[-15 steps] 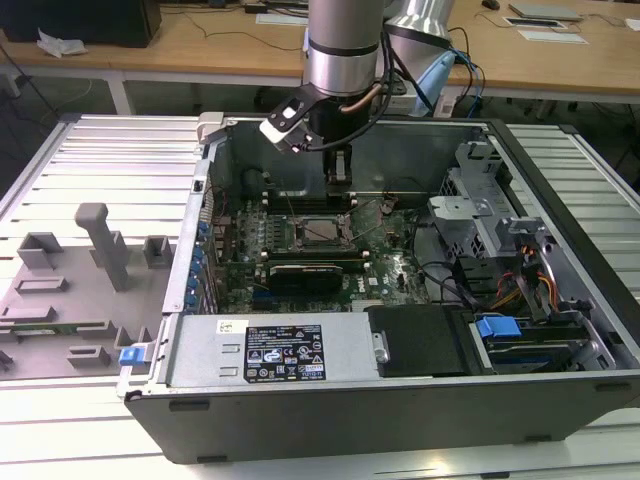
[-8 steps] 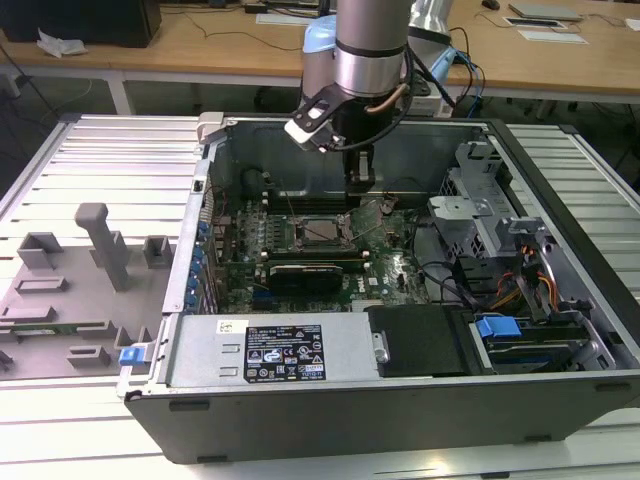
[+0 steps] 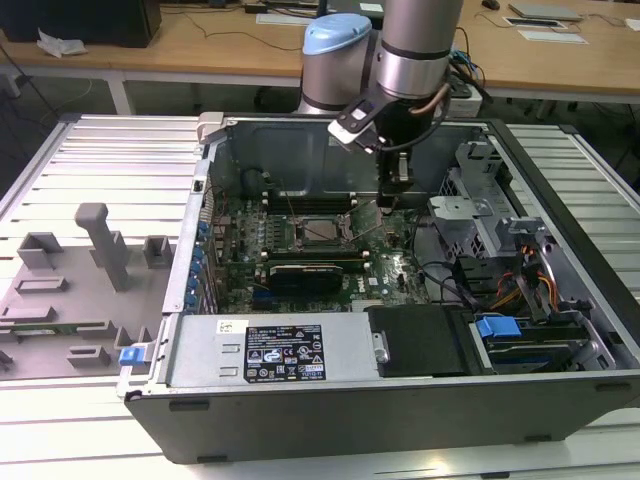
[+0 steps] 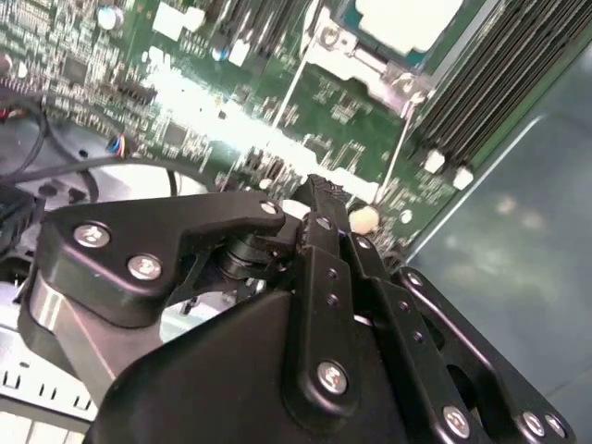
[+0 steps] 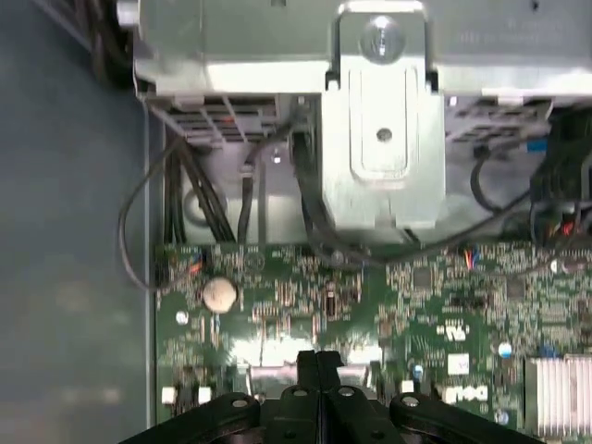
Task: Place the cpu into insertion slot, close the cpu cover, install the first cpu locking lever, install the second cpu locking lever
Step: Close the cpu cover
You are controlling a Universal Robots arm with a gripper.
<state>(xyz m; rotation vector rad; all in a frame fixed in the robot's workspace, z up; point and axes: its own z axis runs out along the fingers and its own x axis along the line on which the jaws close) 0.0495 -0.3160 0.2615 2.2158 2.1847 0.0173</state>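
step: probably first locking lever [image 4: 399, 139]; cpu [image 4: 407, 18] looks seated under cpu cover [image 4: 368, 65]
claw [image 5: 319, 361]: pinched together, empty, near that lever
needs: likely a downward push

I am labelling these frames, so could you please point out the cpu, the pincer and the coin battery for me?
cpu [image 4: 407, 20]: second wrist view, on its pale metal face.
pincer [image 5: 319, 359]: first wrist view, midway between its fingertips.
coin battery [image 5: 219, 294]: first wrist view, middle of its round top.
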